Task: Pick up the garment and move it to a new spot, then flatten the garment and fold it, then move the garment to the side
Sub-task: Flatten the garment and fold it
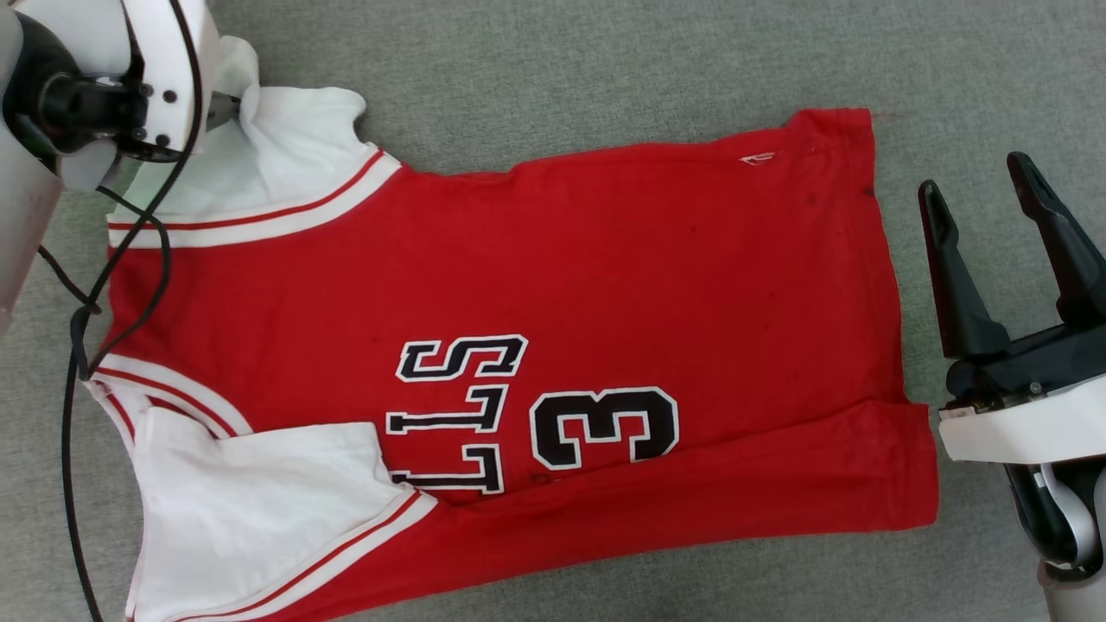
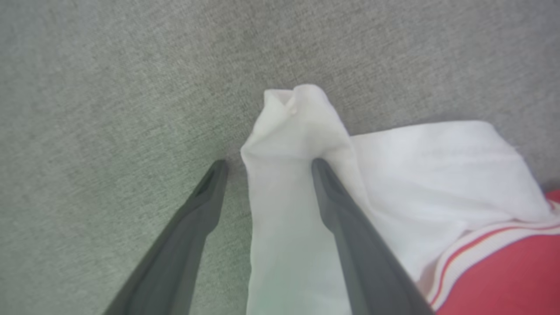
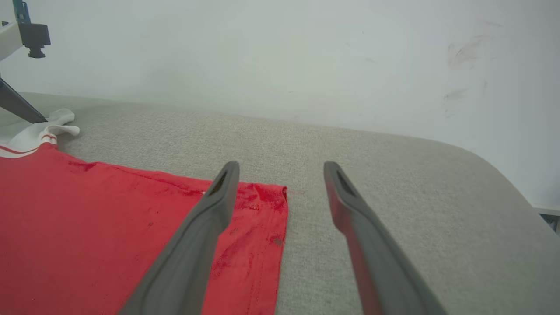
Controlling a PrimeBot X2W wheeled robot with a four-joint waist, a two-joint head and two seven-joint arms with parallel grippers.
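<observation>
Garment [image 1: 518,285] is laid front-up on the grey surface [image 1: 605,69]; judged light, soft and limp. Left gripper [image 2: 269,162] is splayed, unclamped, around the bunched white sleeve [image 2: 297,127]. Right gripper [image 1: 975,173] is spread and empty beside the hem [image 1: 881,259]. Corners are best pinched.

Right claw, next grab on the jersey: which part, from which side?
I'd take the far hem corner of the jersey, coming in from the robot's right over the bare gray upholstery. The hem lies flat and straight with that corner exposed, and the open right claw points just past it.
</observation>
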